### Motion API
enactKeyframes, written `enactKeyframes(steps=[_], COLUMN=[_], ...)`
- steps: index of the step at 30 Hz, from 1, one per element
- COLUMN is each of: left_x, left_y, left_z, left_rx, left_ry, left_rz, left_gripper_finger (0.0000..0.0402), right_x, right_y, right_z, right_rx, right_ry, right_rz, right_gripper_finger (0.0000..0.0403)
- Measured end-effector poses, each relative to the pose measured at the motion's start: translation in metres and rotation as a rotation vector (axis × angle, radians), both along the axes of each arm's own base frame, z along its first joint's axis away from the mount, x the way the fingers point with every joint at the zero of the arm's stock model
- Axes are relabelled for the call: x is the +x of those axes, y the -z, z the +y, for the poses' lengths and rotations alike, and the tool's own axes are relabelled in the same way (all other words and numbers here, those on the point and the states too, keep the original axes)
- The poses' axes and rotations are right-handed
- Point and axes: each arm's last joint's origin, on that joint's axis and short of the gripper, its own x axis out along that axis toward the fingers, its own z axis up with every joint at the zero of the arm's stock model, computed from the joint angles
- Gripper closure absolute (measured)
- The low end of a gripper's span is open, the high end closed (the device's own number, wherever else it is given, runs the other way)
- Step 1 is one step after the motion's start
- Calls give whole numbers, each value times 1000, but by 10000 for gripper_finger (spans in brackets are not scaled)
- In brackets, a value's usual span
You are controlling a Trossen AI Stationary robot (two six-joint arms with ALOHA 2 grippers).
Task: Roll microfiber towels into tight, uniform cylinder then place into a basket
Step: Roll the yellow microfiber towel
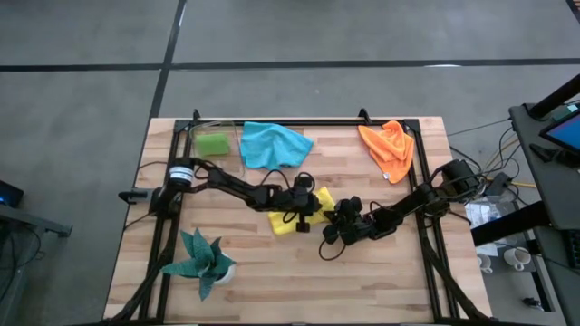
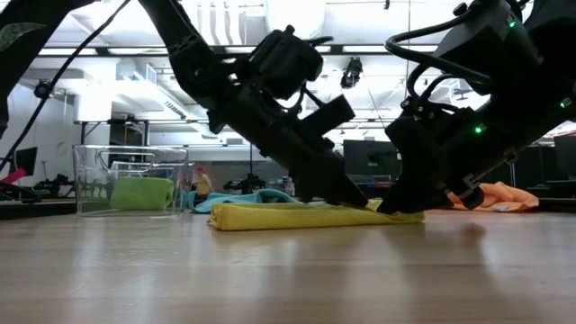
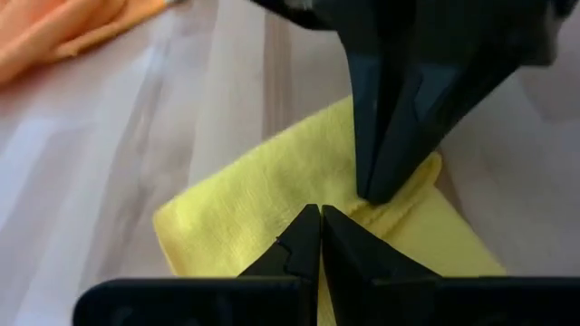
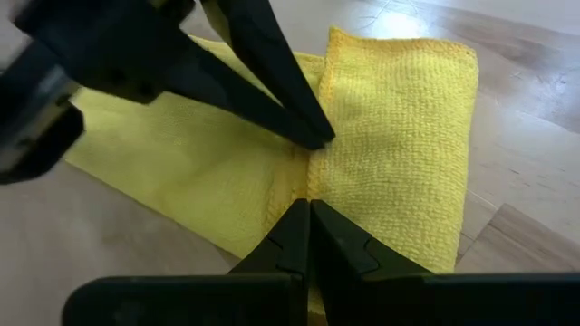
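Note:
The yellow towel [image 1: 288, 222] lies folded flat mid-table, one part doubled over the rest [image 4: 399, 136]. My left gripper [image 1: 317, 206] comes from the left and my right gripper [image 1: 332, 217] from the right. Both are shut, and their tips meet on the towel's right part [image 2: 360, 211]. The blue towel [image 1: 275, 143] lies crumpled at the far side, and the orange towel [image 1: 388, 147] at the far right. The clear basket [image 2: 90, 180] stands at the far left with the rolled green towel [image 2: 142, 193] inside. My left gripper has its shut fingertips [image 3: 317, 226] on the yellow towel's top face, beside the doubled part's edge [image 3: 362, 213]. It slants down from the table's left. The towel lies flat on the table. My right gripper rests its shut fingertips [image 4: 304, 217] on the same edge of the doubled part [image 4: 313, 177], slanting down from the table's right, close opposite the left fingertips [image 4: 317, 136]. I see no cloth between its fingers.
A teal spiky plant in a white pot [image 1: 201, 261] stands at the near left. A black frame [image 1: 299, 122] runs along the table's far edge and down both sides. Bare wood lies between the yellow towel and the near edge.

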Motion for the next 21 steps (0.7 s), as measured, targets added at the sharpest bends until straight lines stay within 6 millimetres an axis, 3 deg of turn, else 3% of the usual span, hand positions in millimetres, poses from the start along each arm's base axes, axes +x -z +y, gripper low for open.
enactKeyframes(steps=[10, 15, 21], left_x=[2, 2, 1], left_y=[16, 17, 18], left_z=[4, 4, 4], left_rx=[1, 1, 0], left_ry=[-11, -12, -12], left_rz=[27, 34, 39], left_gripper_finger=[402, 402, 402], right_x=[-1, -6, -31], right_y=[-7, -39, -65], right_z=[0, 0, -12], right_rx=[12, -13, 44], right_ry=[-23, -98, 22], right_rz=[-4, -28, 19], right_gripper_finger=[394, 394, 370])
